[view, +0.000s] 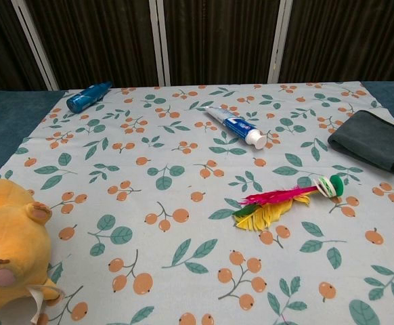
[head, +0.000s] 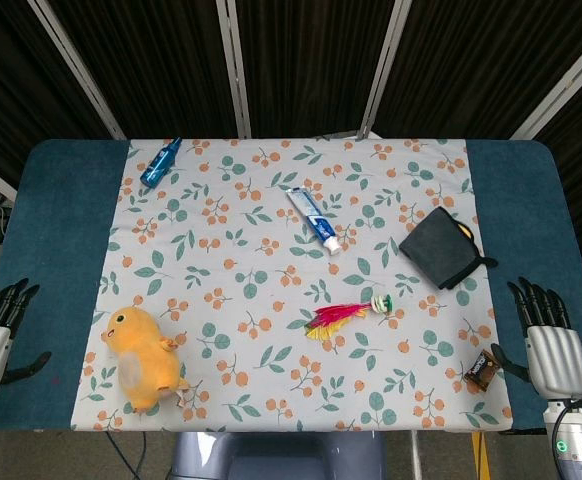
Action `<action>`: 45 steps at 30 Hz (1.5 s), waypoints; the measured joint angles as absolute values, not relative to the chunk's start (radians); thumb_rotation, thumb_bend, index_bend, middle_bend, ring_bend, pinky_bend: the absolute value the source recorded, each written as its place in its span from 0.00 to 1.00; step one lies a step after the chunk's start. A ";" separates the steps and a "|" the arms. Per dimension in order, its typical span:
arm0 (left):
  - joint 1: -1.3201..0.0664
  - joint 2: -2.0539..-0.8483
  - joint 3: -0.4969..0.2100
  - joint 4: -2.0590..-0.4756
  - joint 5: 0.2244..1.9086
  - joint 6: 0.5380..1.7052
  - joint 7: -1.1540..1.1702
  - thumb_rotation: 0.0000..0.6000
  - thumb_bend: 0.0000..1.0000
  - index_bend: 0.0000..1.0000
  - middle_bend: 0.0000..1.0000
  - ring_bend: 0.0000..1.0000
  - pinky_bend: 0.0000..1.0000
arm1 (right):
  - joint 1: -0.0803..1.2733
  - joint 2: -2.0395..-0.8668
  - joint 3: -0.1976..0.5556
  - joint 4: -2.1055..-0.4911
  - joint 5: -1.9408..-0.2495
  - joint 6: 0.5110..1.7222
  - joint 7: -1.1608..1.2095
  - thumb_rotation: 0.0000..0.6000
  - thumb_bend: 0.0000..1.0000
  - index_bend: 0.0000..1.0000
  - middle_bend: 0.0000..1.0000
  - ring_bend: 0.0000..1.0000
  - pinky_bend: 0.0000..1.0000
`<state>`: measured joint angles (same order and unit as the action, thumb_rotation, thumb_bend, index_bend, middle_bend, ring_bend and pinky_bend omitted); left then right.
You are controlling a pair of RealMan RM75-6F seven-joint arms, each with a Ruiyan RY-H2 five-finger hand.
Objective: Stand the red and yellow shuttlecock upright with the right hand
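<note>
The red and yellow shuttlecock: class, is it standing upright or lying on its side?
Lying on its side. The shuttlecock rests flat on the tablecloth, feathers pointing left and its round base to the right.

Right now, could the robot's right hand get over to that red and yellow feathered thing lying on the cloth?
Probably yes. The right hand is held open above the table's edge, and the shuttlecock lies flat with only bare cloth between them; the small brown object sits off that path.

Shuttlecock (view: 285,201) lying flat on floral cloth (view: 183,169), toothpaste tube (view: 235,126) behind, yellow plush (view: 11,250) btm left
</note>
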<state>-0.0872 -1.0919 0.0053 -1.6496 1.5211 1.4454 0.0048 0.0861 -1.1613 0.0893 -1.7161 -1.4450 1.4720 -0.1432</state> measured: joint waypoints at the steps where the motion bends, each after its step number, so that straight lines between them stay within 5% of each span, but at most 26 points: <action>1: -0.087 -1.092 0.006 -1.649 1.522 1.446 0.004 1.00 0.24 0.00 0.00 0.00 0.00 | 0.086 -1.161 0.089 -1.716 -1.445 1.472 -0.143 1.00 0.19 0.00 0.00 0.00 0.00; 22: -0.096 -1.097 0.005 -1.654 1.526 1.436 0.010 1.00 0.24 0.00 0.00 0.00 0.00 | 0.080 -1.153 0.085 -1.722 -1.463 1.485 -0.129 1.00 0.19 0.01 0.00 0.00 0.00; 35: -0.092 -1.099 0.006 -1.657 1.532 1.446 0.014 1.00 0.24 0.00 0.00 0.00 0.00 | 0.167 -1.167 0.102 -1.802 -1.537 1.409 -0.103 1.00 0.19 0.23 0.06 0.00 0.00; 45: -0.095 -1.092 0.005 -1.658 1.527 1.437 -0.013 1.00 0.24 0.00 0.00 0.00 0.00 | 0.275 -1.346 0.127 -1.838 -1.495 1.278 -0.167 1.00 0.21 0.36 0.12 0.00 0.00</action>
<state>-0.0946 -1.0923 0.0053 -1.6585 1.5266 1.4375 -0.0126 0.2751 -1.3457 0.1271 -1.8381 -1.4945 1.2777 -0.1670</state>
